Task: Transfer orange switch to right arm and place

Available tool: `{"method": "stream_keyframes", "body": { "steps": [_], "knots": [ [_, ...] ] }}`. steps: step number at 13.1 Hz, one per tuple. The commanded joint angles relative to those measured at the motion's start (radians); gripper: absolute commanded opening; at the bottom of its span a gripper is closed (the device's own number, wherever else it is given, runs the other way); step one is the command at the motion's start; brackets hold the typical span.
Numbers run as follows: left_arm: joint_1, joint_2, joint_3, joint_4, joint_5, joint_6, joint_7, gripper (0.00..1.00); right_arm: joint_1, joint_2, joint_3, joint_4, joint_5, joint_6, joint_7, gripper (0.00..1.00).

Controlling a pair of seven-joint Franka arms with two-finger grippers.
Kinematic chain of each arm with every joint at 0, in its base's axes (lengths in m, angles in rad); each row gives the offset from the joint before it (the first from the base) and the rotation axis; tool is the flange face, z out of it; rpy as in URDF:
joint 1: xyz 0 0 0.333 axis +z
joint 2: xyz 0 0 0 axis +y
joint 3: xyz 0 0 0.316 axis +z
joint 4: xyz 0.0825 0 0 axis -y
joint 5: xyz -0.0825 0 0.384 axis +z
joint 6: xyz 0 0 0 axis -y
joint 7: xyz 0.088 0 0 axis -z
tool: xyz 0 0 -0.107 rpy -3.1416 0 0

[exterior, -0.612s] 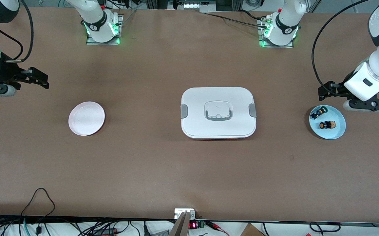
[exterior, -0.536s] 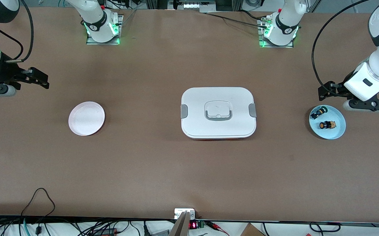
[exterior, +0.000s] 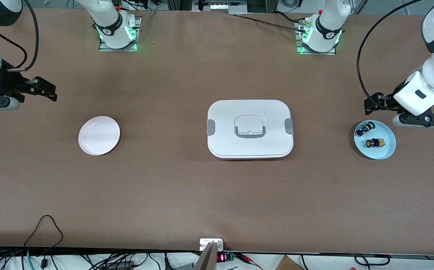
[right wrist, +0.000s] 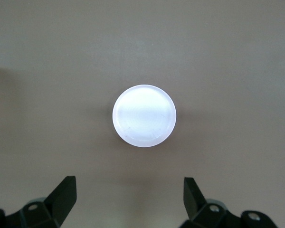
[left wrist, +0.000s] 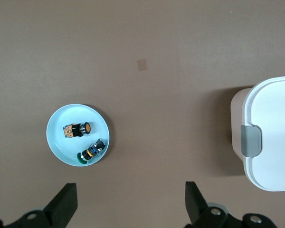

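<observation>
Nearest to the front camera, at the left arm's end of the table, a small blue plate (exterior: 385, 152) is seen, and the orange switch (exterior: 374, 143) lies in it on its side. A green switch (exterior: 364, 128) lies in the same plate, just beside the orange one and a little farther from the camera, but the two are not touching. At the right arm's end a pink plate (exterior: 99, 135) is seen with nothing on it, and a white box (exterior: 250, 128) with its lid shut sits in the middle of the table between the two plates. The task looks not yet started, since the orange switch is not yet picked up. To do the first step well, the left gripper (left wrist: 128, 202) should be brought straight down over the orange switch, with its fingers set across the thin black body, so the green switch is not bumped and the plate is not pushed. The left gripper hangs in the air near the blue plate, over bare table; its fingers are spread wide and nothing is held or touched. The right gripper (right wrist: 128, 199) waits in the air near the pink plate at its own end; its fingers are spread wide too, and nothing is held.
</observation>
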Motion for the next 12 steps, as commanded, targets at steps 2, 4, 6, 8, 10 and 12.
{"method": "stream_keyframes", "body": {
  "steps": [2, 4, 6, 8, 10, 12],
  "knots": [
    [0.0, 0.014, 0.004, 0.032, -0.014, -0.063, 0.012, 1.0, -0.001, -0.003, 0.003, 0.01, 0.013, -0.015, -0.013, 1.0],
    [0.006, 0.014, 0.006, 0.032, -0.022, -0.085, 0.012, 1.0, 0.001, -0.003, 0.003, 0.01, 0.013, -0.017, -0.013, 1.0],
    [0.008, 0.014, 0.009, 0.031, -0.028, -0.122, -0.047, 1.0, 0.001, -0.001, 0.003, 0.01, 0.012, -0.015, -0.016, 1.0],
    [0.011, 0.02, 0.012, 0.032, -0.027, -0.133, -0.072, 1.0, 0.001, -0.001, 0.003, 0.01, 0.01, -0.015, -0.018, 1.0],
    [0.011, 0.063, 0.015, 0.034, -0.014, -0.128, -0.072, 1.0, 0.002, 0.0, 0.003, 0.01, 0.01, -0.015, -0.016, 1.0],
    [0.075, 0.1, 0.018, 0.034, -0.017, -0.122, -0.051, 1.0, 0.002, 0.0, 0.003, 0.01, 0.01, -0.015, -0.016, 1.0]
  ]
}}
